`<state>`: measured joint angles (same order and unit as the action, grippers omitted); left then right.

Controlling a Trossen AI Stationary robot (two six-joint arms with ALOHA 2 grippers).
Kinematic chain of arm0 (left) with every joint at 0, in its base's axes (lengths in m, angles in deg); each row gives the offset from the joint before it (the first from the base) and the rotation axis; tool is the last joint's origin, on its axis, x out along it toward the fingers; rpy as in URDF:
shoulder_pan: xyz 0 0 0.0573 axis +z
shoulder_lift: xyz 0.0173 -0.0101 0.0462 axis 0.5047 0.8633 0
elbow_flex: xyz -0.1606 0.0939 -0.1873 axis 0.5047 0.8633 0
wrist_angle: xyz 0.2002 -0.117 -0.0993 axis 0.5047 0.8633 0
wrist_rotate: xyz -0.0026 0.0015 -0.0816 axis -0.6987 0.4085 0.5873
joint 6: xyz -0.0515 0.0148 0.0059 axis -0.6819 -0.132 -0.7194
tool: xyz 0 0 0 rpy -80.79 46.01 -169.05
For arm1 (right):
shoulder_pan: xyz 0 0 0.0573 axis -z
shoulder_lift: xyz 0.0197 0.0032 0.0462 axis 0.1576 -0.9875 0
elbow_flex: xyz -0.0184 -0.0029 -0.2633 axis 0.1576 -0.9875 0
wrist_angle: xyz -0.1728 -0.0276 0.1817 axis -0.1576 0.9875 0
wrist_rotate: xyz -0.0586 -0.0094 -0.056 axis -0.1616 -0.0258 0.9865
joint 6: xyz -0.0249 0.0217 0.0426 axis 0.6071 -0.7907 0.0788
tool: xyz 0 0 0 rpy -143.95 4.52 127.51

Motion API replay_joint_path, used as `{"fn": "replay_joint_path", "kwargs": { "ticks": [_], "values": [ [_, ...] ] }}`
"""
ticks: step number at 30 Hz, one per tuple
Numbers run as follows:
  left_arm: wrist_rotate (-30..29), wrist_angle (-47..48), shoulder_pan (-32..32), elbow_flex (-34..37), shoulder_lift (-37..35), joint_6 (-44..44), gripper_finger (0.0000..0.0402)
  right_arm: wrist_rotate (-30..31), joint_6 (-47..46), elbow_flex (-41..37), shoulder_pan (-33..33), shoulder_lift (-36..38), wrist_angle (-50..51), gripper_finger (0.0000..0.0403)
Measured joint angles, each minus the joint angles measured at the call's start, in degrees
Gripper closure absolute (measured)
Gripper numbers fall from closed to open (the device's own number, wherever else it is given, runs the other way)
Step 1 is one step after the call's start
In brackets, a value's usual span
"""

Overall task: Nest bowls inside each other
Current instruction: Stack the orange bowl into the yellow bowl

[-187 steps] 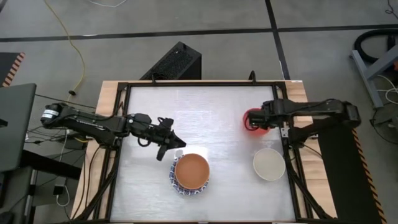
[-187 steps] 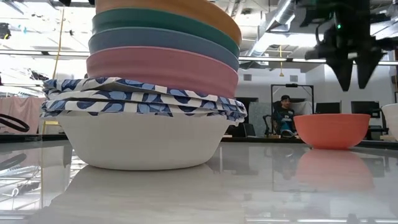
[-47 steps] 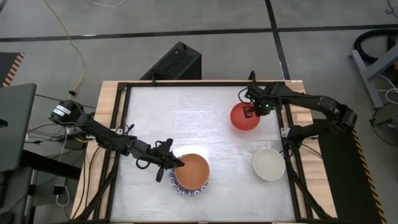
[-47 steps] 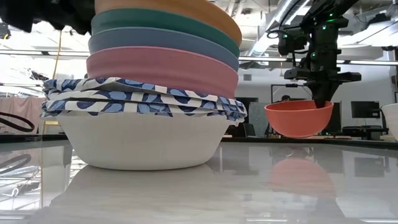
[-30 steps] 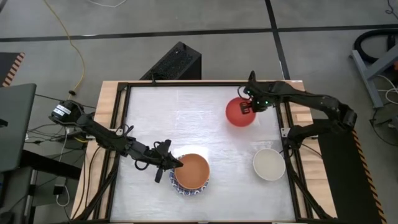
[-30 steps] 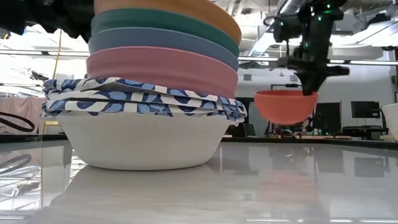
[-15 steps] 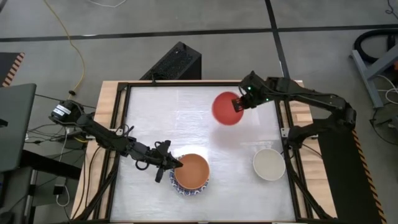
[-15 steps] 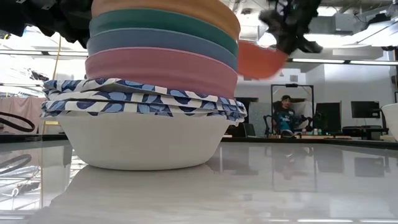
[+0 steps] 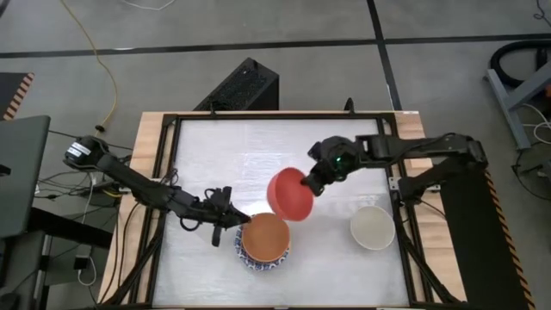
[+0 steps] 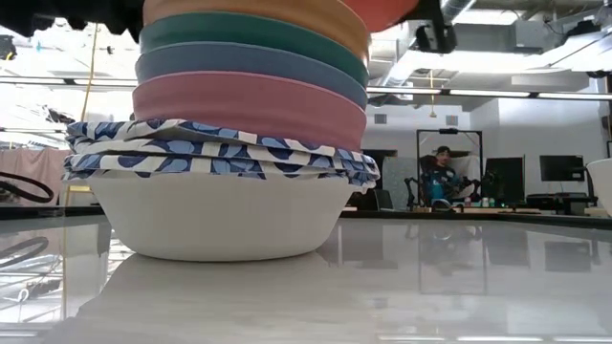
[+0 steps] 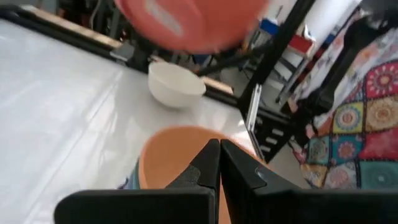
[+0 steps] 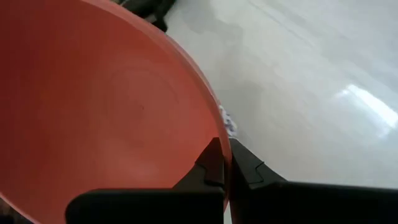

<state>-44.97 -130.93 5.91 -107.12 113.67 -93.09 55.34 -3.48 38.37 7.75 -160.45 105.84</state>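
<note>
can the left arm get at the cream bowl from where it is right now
Probably not. The left gripper is shut and pressed against the near side of the bowl stack, which lies between it and the cream bowl. The right gripper, holding the red bowl, also hangs over that path.

Red bowl (image 9: 290, 195); cream bowl (image 9: 372, 226). Stack (image 10: 239, 143), top downward: orange, teal, dark blue, pink, then white bowls with blue-patterned rims. Table (image 9: 258, 155) white.
</note>
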Motion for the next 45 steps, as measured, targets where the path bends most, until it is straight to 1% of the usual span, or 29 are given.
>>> {"fn": "replay_joint_path", "kwargs": {
  "ticks": [3, 6, 10, 13, 16, 21, 24, 29, 33, 37, 45],
  "values": [
    [-1.3, 1.1, 0.0, 0.0, -3.2, 0.3, 0.0401, -0.3, -0.7, 0.0, -1.4, -2.6, -4.1, 0.0392],
    [-3.0, 3.6, 0.0, 0.0, -7.7, 1.6, 0.0401, -2.7, -1.0, 0.1, -2.2, -4.9, -7.1, 0.0392],
    [-5.6, 8.6, 0.0, 0.0, -14.1, 1.6, 0.0401, -5.2, -1.3, 2.8, -2.6, -9.0, -6.6, 0.0392],
    [-7.2, 13.3, 0.0, 0.0, -19.0, 1.6, 0.0401, -6.4, 0.3, 7.0, -3.1, -11.9, -5.6, 0.0392],
    [-9.0, 19.3, 0.0, 0.0, -23.3, 1.6, 0.0401, -7.8, 2.7, 12.5, -3.3, -15.3, 0.0, 0.0392],
    [-11.6, 27.3, 0.0, 0.0, -29.3, 1.4, 0.0401, -7.8, 7.4, 23.2, -3.2, -22.1, 12.4, 0.0392],
    [-13.1, 31.9, 0.0, 0.0, -32.5, 1.4, 0.0401, -7.7, 10.5, 29.8, -3.0, -26.0, 17.3, 0.0392],
    [-15.1, 39.9, 0.0, 0.0, -36.4, -0.1, 0.0401, -8.0, 15.5, 38.5, -3.1, -32.3, 23.8, 0.0392],
    [-16.1, 46.1, 0.0, 0.0, -38.6, -2.5, 0.0401, -8.2, 19.0, 42.7, -3.1, -35.9, 29.2, 0.0392],
    [-16.3, 50.3, 0.0, 0.0, -39.4, -4.7, 0.0401, -8.2, 21.1, 44.4, -3.1, -38.7, 32.4, 0.0392],
    [-16.8, 53.8, 0.0, 0.0, -39.3, -5.2, 0.0401, -8.5, 21.3, 44.5, -3.6, -39.2, 30.3, 0.0392]
  ]
}}
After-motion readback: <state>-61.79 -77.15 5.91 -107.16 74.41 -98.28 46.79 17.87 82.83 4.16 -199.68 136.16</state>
